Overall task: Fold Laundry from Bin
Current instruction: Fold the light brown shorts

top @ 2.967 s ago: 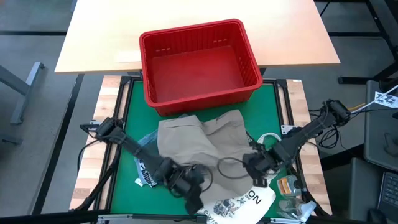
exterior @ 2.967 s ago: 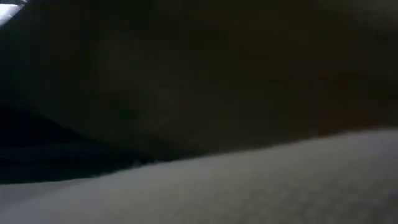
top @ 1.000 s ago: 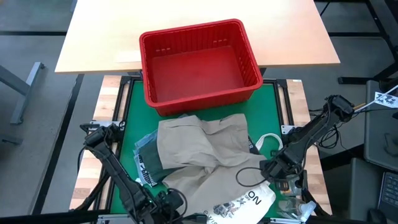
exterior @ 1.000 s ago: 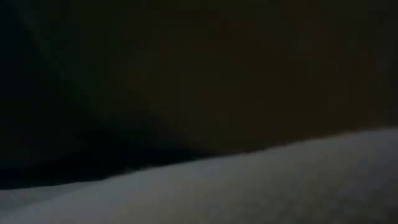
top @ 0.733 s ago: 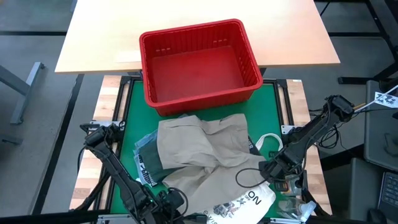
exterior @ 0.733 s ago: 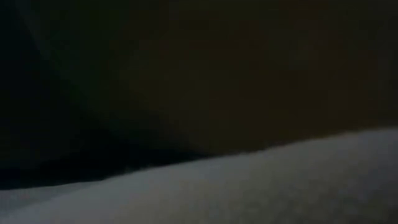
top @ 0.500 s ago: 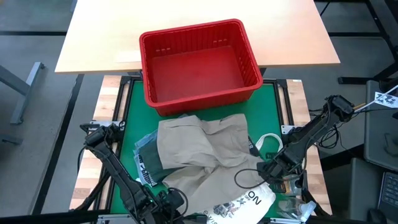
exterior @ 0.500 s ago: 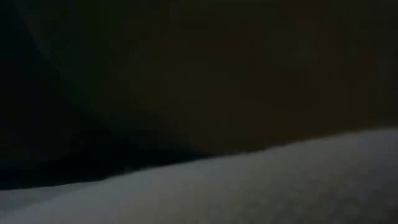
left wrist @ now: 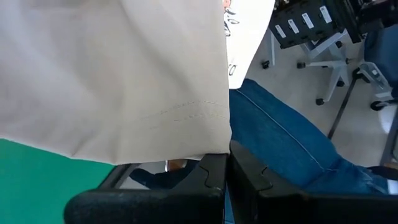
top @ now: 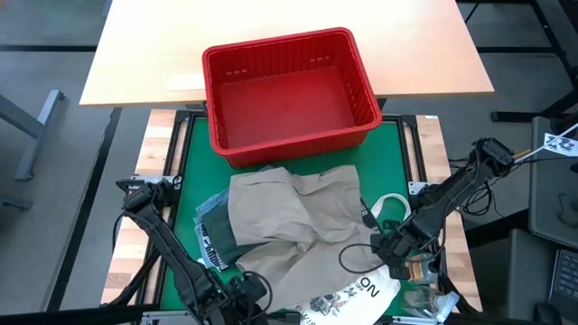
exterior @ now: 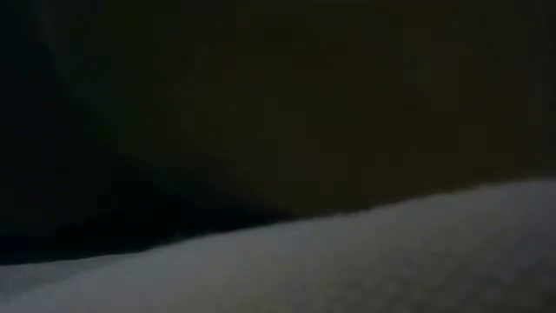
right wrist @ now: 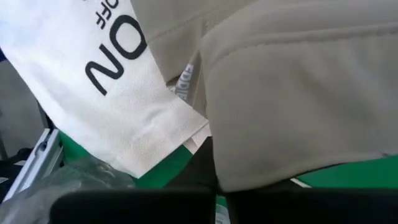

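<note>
Just now the right end effector (top: pixel 377 246) is closing on the khaki garment (top: pixel 298 217) spread on the green table (top: pixel 190 171) below the emptied bin (top: pixel 287 90), opposite the left end effector (top: pixel 242 291) pinching its near hem, so both should lift evenly.

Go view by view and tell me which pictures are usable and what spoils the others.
High view: evenly lit, sharp; red bin and khaki garment clear. Low view: almost black, blurred, something pale against the lens. Wrist views: bright, khaki cloth fills only part of each, with surroundings still visible.
</note>
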Motion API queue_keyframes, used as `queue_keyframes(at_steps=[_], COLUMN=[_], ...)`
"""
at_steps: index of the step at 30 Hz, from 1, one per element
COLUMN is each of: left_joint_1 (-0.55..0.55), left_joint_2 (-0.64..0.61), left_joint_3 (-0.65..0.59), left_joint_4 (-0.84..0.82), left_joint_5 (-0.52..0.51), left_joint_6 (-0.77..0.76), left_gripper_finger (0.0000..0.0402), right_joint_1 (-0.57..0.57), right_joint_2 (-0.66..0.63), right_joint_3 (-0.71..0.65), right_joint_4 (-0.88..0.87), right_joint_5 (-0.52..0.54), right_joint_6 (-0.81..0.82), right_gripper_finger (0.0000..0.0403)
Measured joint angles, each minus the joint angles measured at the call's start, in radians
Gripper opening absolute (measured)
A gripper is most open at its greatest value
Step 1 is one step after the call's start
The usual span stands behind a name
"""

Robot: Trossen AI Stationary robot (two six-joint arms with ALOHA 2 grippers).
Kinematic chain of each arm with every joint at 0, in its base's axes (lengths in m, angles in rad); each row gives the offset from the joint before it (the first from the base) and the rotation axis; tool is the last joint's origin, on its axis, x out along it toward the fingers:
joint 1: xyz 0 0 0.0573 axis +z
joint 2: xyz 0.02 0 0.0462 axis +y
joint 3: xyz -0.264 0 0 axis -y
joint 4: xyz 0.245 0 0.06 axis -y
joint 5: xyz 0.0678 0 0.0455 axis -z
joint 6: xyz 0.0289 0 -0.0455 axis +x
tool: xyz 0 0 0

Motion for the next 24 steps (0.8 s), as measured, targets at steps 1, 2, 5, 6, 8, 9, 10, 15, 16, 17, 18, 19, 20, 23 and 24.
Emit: queue_keyframes(at_steps=[1,2,5,6,8,9,10,15,16,17,18,19,20,23,24], left_joint_1=[-0.003,-0.005,-0.015,-0.019,-0.029,-0.037,-0.043,-0.084,-0.092,-0.101,-0.109,-0.118,-0.127,-0.145,-0.147], left_joint_2=[-0.006,-0.013,-0.032,-0.036,-0.045,-0.049,-0.052,-0.057,-0.058,-0.059,-0.059,-0.059,-0.059,-0.059,-0.059], left_joint_3=[0.000,0.000,0.000,0.000,0.000,0.000,0.000,0.000,0.000,0.000,0.000,0.000,0.000,0.000,0.000], left_joint_4=[0.000,0.000,0.002,0.003,0.011,0.011,0.012,0.014,0.012,0.010,0.009,0.009,0.009,0.010,0.012], left_joint_5=[0.005,0.009,0.040,0.055,0.073,0.073,0.072,0.073,0.073,0.076,0.090,0.108,0.129,0.152,0.149], left_joint_6=[-0.006,-0.008,-0.036,-0.050,-0.067,-0.077,-0.085,-0.137,-0.149,-0.164,-0.184,-0.211,-0.246,-0.343,-0.358], left_gripper_finger=[0.0000,0.0000,0.0000,0.0000,0.0000,0.0000,0.0000,0.0000,0.0000,0.0000,0.0000,0.0000,0.0000,0.0000,0.0000], right_joint_1=[0.000,0.000,0.000,0.000,0.001,0.001,0.001,0.001,0.001,0.001,0.001,0.001,0.000,-0.001,-0.001], right_joint_2=[0.000,0.001,0.000,-0.003,-0.008,-0.012,-0.015,-0.014,-0.014,-0.014,-0.014,-0.014,-0.014,-0.014,-0.014], right_joint_3=[0.003,0.011,0.046,0.060,0.092,0.109,0.126,0.202,0.212,0.223,0.231,0.236,0.241,0.246,0.246], right_joint_4=[-0.003,-0.006,-0.006,-0.007,-0.010,-0.016,-0.030,-0.173,-0.205,-0.239,-0.267,-0.286,-0.292,-0.291,-0.286], right_joint_5=[-0.007,-0.016,-0.052,-0.070,-0.108,-0.121,-0.133,-0.157,-0.157,-0.157,-0.157,-0.157,-0.155,-0.163,-0.173], right_joint_6=[0.005,0.005,-0.008,-0.021,-0.040,-0.047,-0.049,-0.053,-0.053,-0.053,-0.051,-0.041,-0.027,-0.021,-0.021], right_gripper_finger=[0.0017,0.0021,0.0018,0.0011,0.0006,0.0006,0.0009,0.0007,0.0005,0.0004,0.0005,0.0007,0.0008,0.0006,0.0004])
